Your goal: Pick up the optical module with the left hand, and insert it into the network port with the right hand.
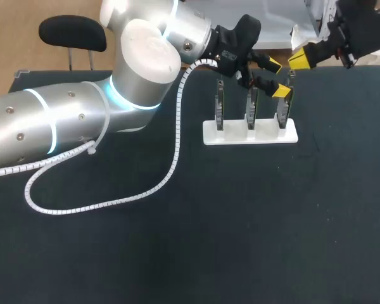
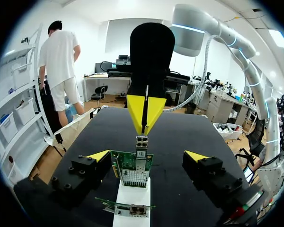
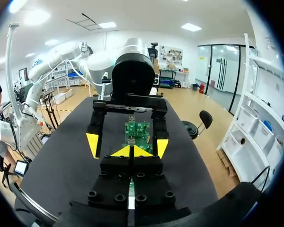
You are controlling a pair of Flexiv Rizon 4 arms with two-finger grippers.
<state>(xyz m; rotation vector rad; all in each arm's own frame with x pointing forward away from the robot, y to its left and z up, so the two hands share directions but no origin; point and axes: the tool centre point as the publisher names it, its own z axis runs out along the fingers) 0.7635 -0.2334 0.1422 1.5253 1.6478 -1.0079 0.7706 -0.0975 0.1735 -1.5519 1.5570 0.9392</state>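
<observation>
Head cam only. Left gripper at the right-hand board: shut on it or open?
Observer: Open. In the left wrist view, the left gripper has its fingers standing apart either side of the board, not closed on it.
Operator: And the right gripper?
Observer: The right gripper has its tips shut together, pointing at the port on the board's top edge, close to it.

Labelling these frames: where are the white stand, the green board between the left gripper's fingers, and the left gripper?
stand (image 1: 209,134), head view, bare left end of its base.
board (image 2: 131,169), left wrist view, its green face.
left gripper (image 1: 277,77), head view, midway between its yellow tips.
</observation>
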